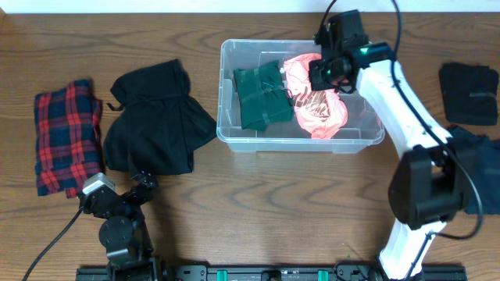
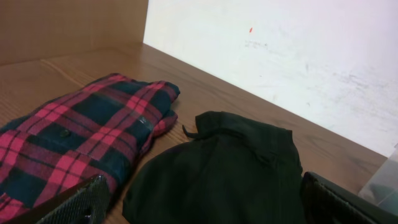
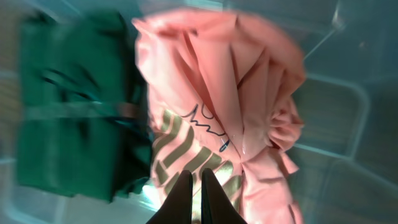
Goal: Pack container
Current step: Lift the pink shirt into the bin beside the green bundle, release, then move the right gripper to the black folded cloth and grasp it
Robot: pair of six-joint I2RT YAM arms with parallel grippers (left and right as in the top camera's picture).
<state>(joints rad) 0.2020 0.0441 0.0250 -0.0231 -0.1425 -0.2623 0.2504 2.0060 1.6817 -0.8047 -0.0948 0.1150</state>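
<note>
The clear plastic container (image 1: 365, 119) stands at the back middle of the table. It holds a folded green garment (image 1: 262, 97) on the left and a crumpled pink garment with gold stripes (image 1: 320, 113) on the right. My right gripper (image 1: 326, 74) hovers over the container's far side, above the pink garment. In the right wrist view its fingers (image 3: 196, 177) are shut, with the pink garment (image 3: 217, 93), the green one (image 3: 68, 112) and the container's floor (image 3: 336, 124) below. My left gripper (image 1: 144, 183) is open and empty near the front left.
A black garment (image 1: 156, 121) and a red plaid shirt (image 1: 69, 136) lie left of the container; both show in the left wrist view, plaid shirt left, black garment (image 2: 230, 168) right. Two dark garments (image 1: 467, 92) (image 1: 480, 168) lie at the right edge.
</note>
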